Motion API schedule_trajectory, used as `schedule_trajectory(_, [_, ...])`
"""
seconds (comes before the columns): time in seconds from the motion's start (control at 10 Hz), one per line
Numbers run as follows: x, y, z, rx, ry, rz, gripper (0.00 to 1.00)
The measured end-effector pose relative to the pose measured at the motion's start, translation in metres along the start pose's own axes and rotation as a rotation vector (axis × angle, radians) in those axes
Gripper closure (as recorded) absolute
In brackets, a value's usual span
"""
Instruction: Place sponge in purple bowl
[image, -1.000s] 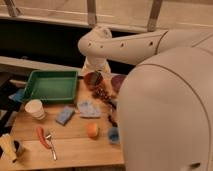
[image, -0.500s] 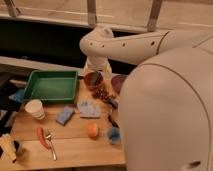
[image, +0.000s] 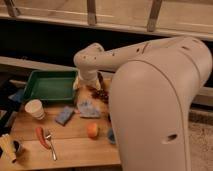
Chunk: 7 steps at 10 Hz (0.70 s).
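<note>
Lying flat on the wooden table (image: 75, 150), the sponge (image: 64, 115) sits just in front of the green tray (image: 50, 86), below its near right corner, with nothing touching it. The tabletop is pale brown wood. Behind it runs a dark wall with a light ledge, and above that are metal railing posts (image: 91, 12).

A grey-blue cloth (image: 89, 108) lies just beside the sponge, further right of the tray. A paper cup (image: 35, 108) stands in front of the tray's near left corner. Well in front of the tray are an orange (image: 92, 130), a red-orange carrot-shaped thing (image: 41, 136) and a fork (image: 50, 143).

The robot's large white body (image: 160, 110) fills the right side and covers the table right of the tray, so the purple bowl cannot be made out. Its arm (image: 100, 57) reaches leftward and bends down at the tray's right edge.

The gripper (image: 100, 92) hangs well above the table just off the tray's right side, above a dark reddish cluster (image: 104, 96). Its fingers are spread and it holds nothing. The sponge lies apart from it, nearer the camera and toward the tray's front, with the cloth below the gripper.
</note>
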<state>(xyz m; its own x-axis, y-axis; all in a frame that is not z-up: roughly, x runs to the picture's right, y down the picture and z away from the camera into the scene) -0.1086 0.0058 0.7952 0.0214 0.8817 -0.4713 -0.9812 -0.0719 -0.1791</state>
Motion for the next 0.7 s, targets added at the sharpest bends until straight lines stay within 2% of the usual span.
schedule_trajectory(0.2, [0.018, 0.036, 0.028, -0.039, 0.065, -0.027, 0.2])
schedule_trajectory(0.4, [0.028, 0.064, 0.041, -0.086, 0.099, -0.06, 0.2])
schedule_trajectory(0.7, [0.028, 0.063, 0.041, -0.085, 0.098, -0.059, 0.2])
